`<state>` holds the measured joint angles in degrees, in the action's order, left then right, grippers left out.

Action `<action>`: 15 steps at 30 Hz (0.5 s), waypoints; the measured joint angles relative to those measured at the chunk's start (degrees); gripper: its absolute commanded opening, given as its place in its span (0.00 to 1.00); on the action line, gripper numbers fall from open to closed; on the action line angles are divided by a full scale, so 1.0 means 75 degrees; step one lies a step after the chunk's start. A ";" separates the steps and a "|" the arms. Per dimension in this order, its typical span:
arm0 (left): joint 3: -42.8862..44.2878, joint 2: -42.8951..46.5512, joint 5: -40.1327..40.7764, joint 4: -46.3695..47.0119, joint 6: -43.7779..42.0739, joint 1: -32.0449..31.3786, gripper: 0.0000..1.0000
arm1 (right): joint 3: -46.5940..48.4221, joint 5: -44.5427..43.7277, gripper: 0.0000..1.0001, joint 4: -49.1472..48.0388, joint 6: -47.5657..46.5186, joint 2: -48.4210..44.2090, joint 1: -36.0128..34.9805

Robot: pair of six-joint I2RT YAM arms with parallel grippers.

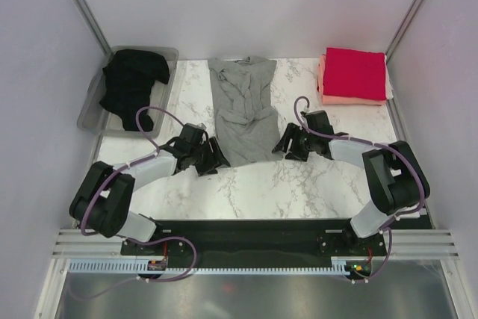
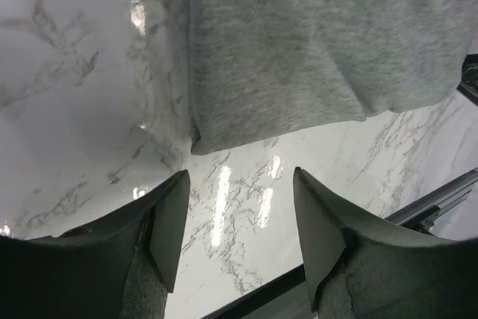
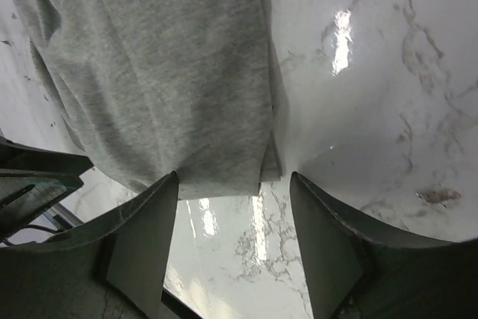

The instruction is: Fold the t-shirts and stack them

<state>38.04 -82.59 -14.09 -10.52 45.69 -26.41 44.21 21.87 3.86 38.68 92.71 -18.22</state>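
A heather-grey t-shirt (image 1: 243, 110) lies as a long narrow strip down the middle of the marble table, rumpled in its centre. My left gripper (image 1: 216, 159) is open and empty at the strip's near left corner (image 2: 224, 136). My right gripper (image 1: 284, 143) is open and empty at its near right corner (image 3: 246, 177). Both hover just short of the hem, touching nothing. A black t-shirt (image 1: 133, 84) is bunched in the clear plastic bin (image 1: 170, 56) at the back left. A red tee (image 1: 354, 72) lies folded square on a salmon-pink one (image 1: 348, 99) at the back right.
The marble table (image 1: 276, 184) runs to a black strip at its near edge. Metal frame posts and pale walls close in both sides and the back. The bin stands at the table's back left corner.
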 measured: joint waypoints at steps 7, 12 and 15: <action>0.0000 -0.0364 0.0087 0.0723 0.0210 -0.0119 0.62 | -0.0090 0.0388 0.55 -0.1093 0.0262 0.0449 0.0003; 0.0000 -0.0539 0.0251 0.0976 0.0452 -0.0140 0.53 | -0.0221 0.0373 0.27 -0.1291 0.0256 0.0557 0.0003; 0.0000 -0.0694 0.0344 0.1119 0.0565 -0.0140 0.37 | -0.0367 0.0364 0.17 -0.1332 0.0294 0.0557 0.0003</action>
<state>38.04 -87.79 -11.51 -2.13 49.93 -27.46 41.45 24.60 -6.13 40.88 96.88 -18.20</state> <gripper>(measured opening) 0.444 0.252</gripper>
